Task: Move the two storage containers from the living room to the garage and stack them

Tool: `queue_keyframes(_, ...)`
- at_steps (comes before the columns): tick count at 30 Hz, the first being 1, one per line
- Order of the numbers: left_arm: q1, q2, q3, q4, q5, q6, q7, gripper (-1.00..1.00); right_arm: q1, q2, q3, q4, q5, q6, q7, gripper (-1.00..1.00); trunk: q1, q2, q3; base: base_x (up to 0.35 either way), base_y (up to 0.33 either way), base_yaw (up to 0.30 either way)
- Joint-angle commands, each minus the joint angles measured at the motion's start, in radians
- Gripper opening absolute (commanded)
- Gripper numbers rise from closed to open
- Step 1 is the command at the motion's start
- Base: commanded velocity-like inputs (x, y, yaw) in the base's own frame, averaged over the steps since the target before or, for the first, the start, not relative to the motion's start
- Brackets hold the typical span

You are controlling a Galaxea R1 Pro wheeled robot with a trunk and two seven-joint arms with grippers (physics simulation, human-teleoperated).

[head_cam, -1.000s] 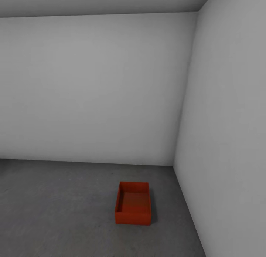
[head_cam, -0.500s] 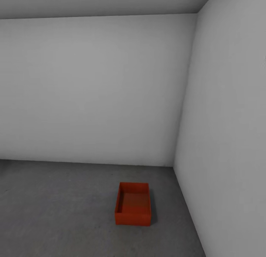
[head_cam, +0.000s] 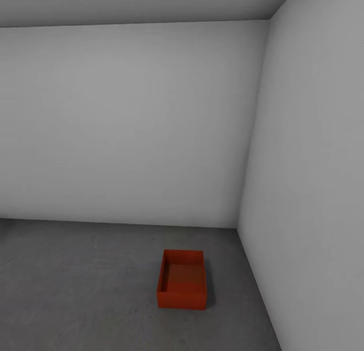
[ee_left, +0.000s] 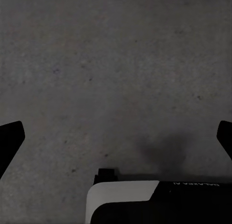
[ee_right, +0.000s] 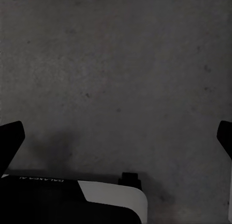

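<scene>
One orange-red storage container (head_cam: 182, 285) seen in lower centre of head view, set upright on dark grey concrete floor (head_cam: 76, 290), open top up, nothing seen inside. Container placed near room corner, close to right-hand pale grey wall (head_cam: 313, 189), apart from back wall (head_cam: 131, 123).

Left gripper (ee_left: 116, 137) seen over bare speckled floor (ee_left: 116, 64); dark fingertips (ee_left: 9, 139) held wide apart at frame edges, nothing gripped.

Right gripper (ee_right: 116, 137) likewise spread wide over floor (ee_right: 116, 64), fingertips (ee_right: 9, 139) at frame edges, nothing held.
</scene>
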Motion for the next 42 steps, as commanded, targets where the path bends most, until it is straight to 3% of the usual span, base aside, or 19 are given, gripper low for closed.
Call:
queue_keyframes(1,-0.001,0.000,0.001,0.005,0.005,-0.007,-0.005,1.00,0.000,0.000,0.008,0.001,-0.009,-0.003,0.004,1.00,0.000,-0.001,0.000,0.000,0.000,0.000)
queue_keyframes(17,-0.001,0.000,0.001,0.005,0.005,-0.007,-0.005,1.00,0.000,0.000,0.008,0.001,-0.009,-0.003,0.004,1.00,0.000,-0.001,-0.009,0.000,0.000,0.000)
queue_keyframes(42,-0.001,0.000,0.001,0.005,0.005,-0.005,-0.002,1.00,0.000,0.000,0.008,0.001,-0.008,-0.003,0.002,1.00,0.000,-0.001,-0.048,0.000,0.000,0.000)
